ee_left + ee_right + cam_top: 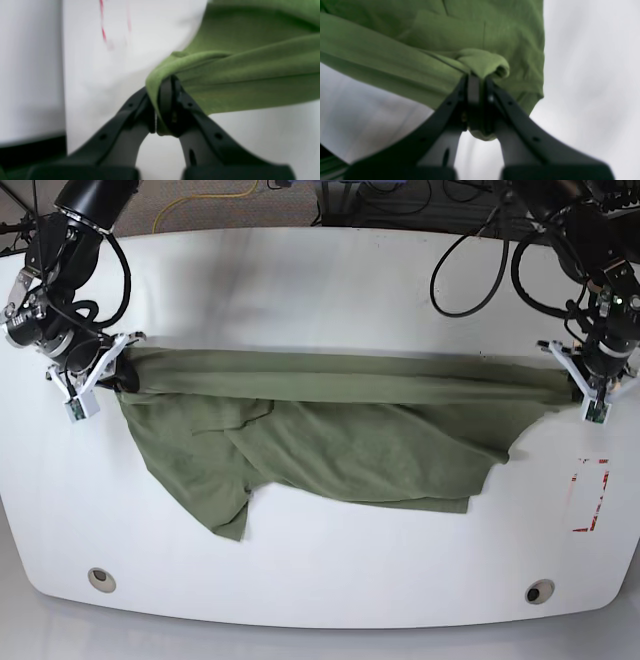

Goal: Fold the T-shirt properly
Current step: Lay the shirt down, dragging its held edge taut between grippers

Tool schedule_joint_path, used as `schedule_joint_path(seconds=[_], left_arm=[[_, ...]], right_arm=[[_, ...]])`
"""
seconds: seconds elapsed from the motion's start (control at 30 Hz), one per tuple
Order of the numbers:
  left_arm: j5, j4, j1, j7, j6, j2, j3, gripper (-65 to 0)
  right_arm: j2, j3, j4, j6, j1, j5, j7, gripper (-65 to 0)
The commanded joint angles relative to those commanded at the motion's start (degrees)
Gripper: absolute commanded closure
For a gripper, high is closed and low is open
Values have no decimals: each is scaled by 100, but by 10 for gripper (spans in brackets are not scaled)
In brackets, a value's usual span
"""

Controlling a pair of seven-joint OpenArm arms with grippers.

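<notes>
The olive-green T-shirt (330,430) is stretched taut between my two grippers across the white table (330,290), its lower part hanging and lying crumpled on the tabletop. My left gripper (578,383), on the right of the base view, is shut on one end of the T-shirt (225,82); the cloth is bunched between its black fingers (166,100). My right gripper (115,368), on the left of the base view, is shut on the other end of the T-shirt (440,50), with a fold of cloth over its fingers (473,100).
A red rectangular mark (590,495) lies on the table near its right edge, below my left gripper. Two round holes (100,578) (538,591) sit near the table's front edge. Cables (470,250) run over the table's back edge.
</notes>
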Motion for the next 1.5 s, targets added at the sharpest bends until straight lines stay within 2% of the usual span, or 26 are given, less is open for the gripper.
schedule_joint_path(seconds=[0.73, 0.97, 1.03, 1.1, 1.13, 1.2, 1.27, 1.3, 1.37, 1.47, 1.5], left_arm=[[26, -9, 1292, 0, 0, -167, -26, 0], [35, -9, 1574, 0, 0, -167, -35, 0], [35, -9, 1662, 0, 0, -167, -35, 0], [35, -9, 1811, 0, 0, -167, -35, 0], [35, -9, 1829, 0, 0, -167, -35, 0], [35, -9, 1855, 18, 0, -167, -35, 0], [35, -9, 1864, 18, 0, -176, -35, -3], [35, -9, 1873, 26, 0, -185, -35, -49], [35, -9, 1873, 26, 0, -220, -35, -131], [35, -18, 1873, 35, 0, -255, -35, -287], [35, -26, 1873, 35, 0, -246, -35, -318]], right_arm=[[-62, -18, 0, 0, -1020, 0, 0, 0], [-193, -290, 0, 0, -1169, -9, 0, -11], [-202, -387, 0, 0, -1178, -9, 0, -43], [-211, -457, 0, 0, -1257, -9, 0, -160], [-211, -457, 0, 0, -1257, -9, 0, -178], [-264, -457, 0, 0, -1240, -9, 0, -295], [-325, -457, 9, 0, -1204, -9, 0, -365], [-343, -448, 35, 0, -1134, -9, 0, -407], [-343, -448, 79, 0, -1073, -9, 0, -452], [-343, -448, 141, 0, -958, -9, 0, -485], [-325, -448, 158, 0, -932, 0, -9, -487]])
